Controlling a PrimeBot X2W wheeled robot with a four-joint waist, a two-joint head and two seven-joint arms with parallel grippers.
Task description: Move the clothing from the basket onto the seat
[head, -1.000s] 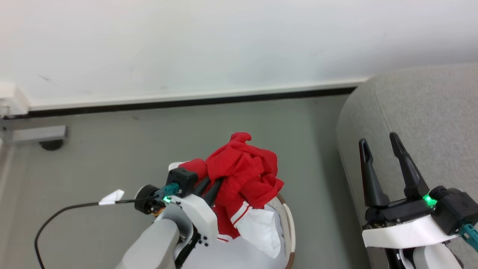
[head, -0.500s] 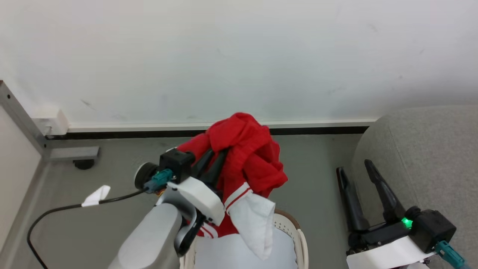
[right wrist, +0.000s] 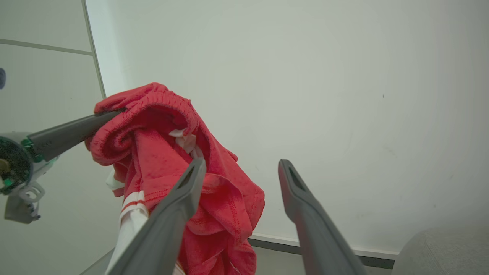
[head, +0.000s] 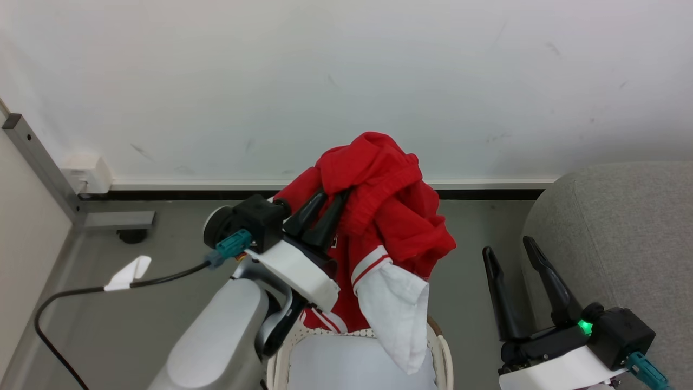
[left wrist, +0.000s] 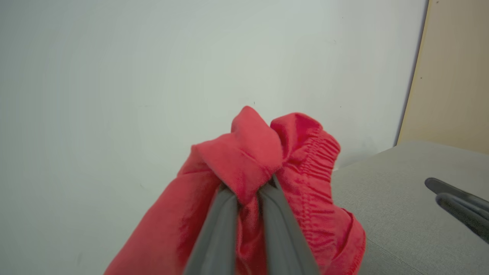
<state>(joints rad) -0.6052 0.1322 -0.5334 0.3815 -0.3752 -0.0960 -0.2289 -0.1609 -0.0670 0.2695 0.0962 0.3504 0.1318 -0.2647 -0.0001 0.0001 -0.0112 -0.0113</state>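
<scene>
Grey floor point(head: 162, 254) below white wall point(head: 346, 65), seat point(head: 622, 227) at right

left forearm point(head: 216, 336) grey | wrist shells point(head: 295, 271) white | plugs point(head: 230, 248) teal | cable point(head: 162, 279) black, white tag point(head: 127, 273) | right gripper point(head: 506, 245): dark tapered fingers point(head: 548, 280), green light point(head: 583, 326)

The left gripper point(left wrist: 247, 187) pinches a bunched red garment point(left wrist: 305, 172) before a pale wall point(left wrist: 114, 76), grey sofa point(left wrist: 401, 214) beside.

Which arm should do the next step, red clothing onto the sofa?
Right. The left gripper is shut on the clothing, which hangs over the basket. It likely just needs to hold on until the right gripper has it. The right gripper is open and empty beside the sofa.
</scene>
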